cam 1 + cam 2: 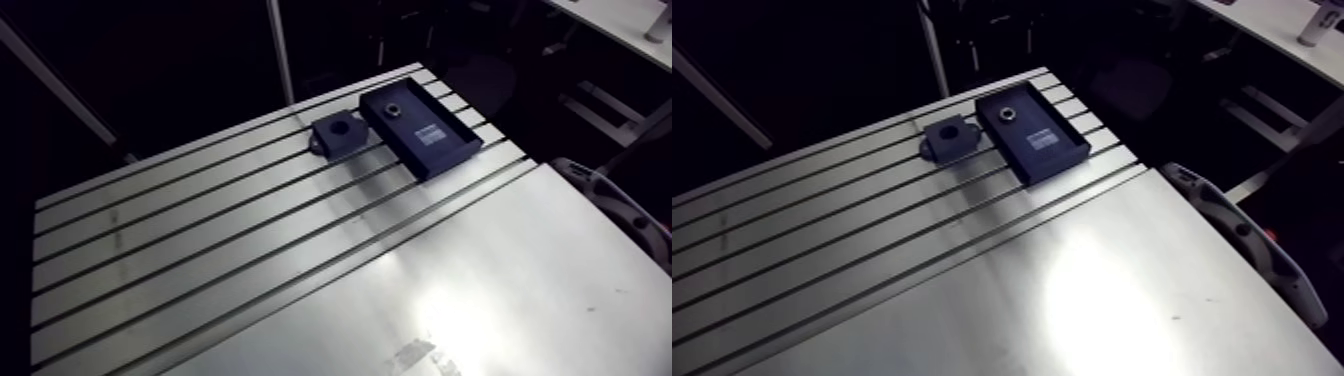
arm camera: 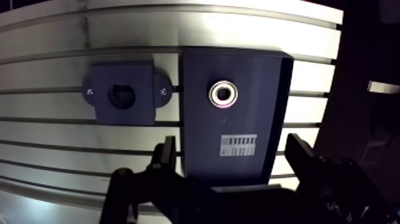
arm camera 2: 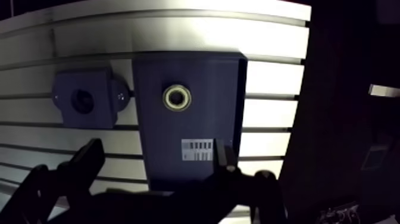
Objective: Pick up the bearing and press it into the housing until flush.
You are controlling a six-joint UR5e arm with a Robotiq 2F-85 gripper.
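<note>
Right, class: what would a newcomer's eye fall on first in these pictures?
The shiny ring of the bearing, lying in a dark tray on the slotted table. Beside the tray sits the dark housing with its empty round bore. In the wrist view the open gripper hovers over the tray's labelled end.

The desk [image 1: 520,290] is bare aluminium with a brushed, satin finish and dark slots; in the arm view its smooth unslotted part at five o'clock carries a bright glare and faint scuffs. The tray [image 2: 202,137] looks like smooth, matt, dark plastic. The bearing [image 2: 224,93] is polished metal with a glossy ring. At six o'clock of it is a white paper label [image 2: 238,145]. The housing [image 2: 140,110], at nine o'clock of the tray, is matt and dark, plastic by its look, with two bright metal screw heads [image 2: 89,91]
</note>
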